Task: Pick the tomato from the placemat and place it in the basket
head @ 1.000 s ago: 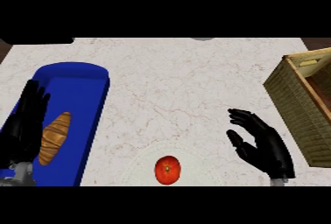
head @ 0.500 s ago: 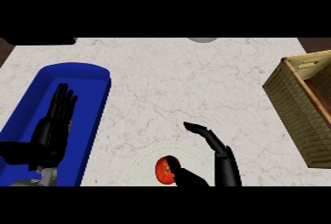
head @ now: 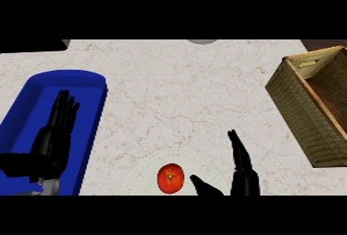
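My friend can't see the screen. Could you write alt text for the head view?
A red tomato lies on a pale round placemat, with the robot's open right hand just beside it. The left hand rests open over a blue tray; a wicker basket stands at right.

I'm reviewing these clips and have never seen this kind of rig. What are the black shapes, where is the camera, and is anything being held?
The camera sits at the robot's head, looking steeply down at a marble counter. The black shapes are its two hands. The left hand lies open and flat over a blue tray. The right hand is open, edge-on, just right of a red tomato, which rests on a pale round placemat. A wicker basket stands at the right edge. Nothing is held yet.
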You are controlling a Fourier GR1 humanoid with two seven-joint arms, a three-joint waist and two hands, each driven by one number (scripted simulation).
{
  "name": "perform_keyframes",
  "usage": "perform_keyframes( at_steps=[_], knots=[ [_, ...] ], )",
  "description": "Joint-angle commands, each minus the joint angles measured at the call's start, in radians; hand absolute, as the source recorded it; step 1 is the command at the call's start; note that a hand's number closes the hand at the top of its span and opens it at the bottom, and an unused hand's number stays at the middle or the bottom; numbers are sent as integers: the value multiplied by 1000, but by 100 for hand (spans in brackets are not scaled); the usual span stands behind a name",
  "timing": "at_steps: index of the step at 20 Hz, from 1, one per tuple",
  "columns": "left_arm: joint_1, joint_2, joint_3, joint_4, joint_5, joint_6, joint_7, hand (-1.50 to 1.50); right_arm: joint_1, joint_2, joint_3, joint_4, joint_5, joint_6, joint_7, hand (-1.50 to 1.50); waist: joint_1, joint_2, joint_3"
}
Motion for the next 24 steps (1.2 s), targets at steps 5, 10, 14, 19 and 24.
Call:
perform_keyframes(
  at_steps=[5,10,14,19,24],
  knots=[
    [4,-4,-8,-13,-10,1,-9,0,91,-23,27,-65,249,296,314,-150,20,7,-2],
    [15,-15,-30,-9,-5,-19,-19,0,74,54,139,-210,339,547,557,-150,57,11,6],
    [-22,-31,-32,27,-14,-18,-32,0,5,55,235,-337,384,729,779,-150,60,18,11],
    [-29,-22,-26,0,-11,-18,-9,0,-23,54,283,-375,441,872,941,-150,70,13,14],
    [-13,-50,-51,3,-25,-12,-34,0,-54,52,276,-374,426,931,1020,-150,76,17,16]
  ],
)
